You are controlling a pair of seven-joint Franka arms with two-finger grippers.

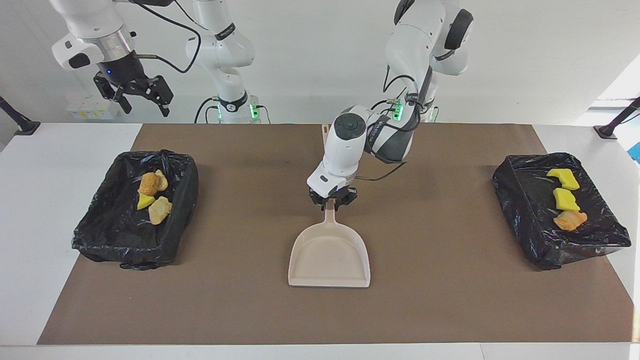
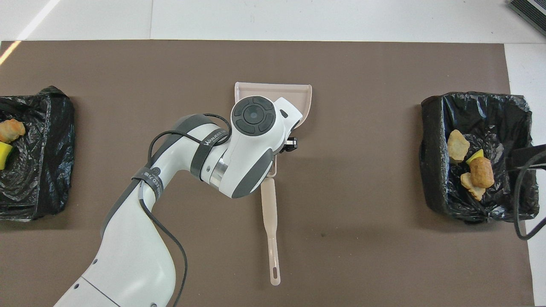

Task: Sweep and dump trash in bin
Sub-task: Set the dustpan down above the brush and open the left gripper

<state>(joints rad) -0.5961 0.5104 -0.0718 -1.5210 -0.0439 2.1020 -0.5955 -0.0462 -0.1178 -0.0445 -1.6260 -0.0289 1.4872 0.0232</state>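
Left claw (image 1: 332, 202) at the dustpan (image 1: 329, 257) handle, grip state unclear. Right claw (image 1: 134, 93) spread, idle above its counter end. Trash (image 1: 152, 194) sits in both bins, 3 and 9 o'clock. Confirm pan flat, then lift straight clear.

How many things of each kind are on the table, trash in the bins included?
Bread pieces: 4
Sponge pieces: 3
Bins: 2
Dustpan: 1
Brush: 1
Total: 11
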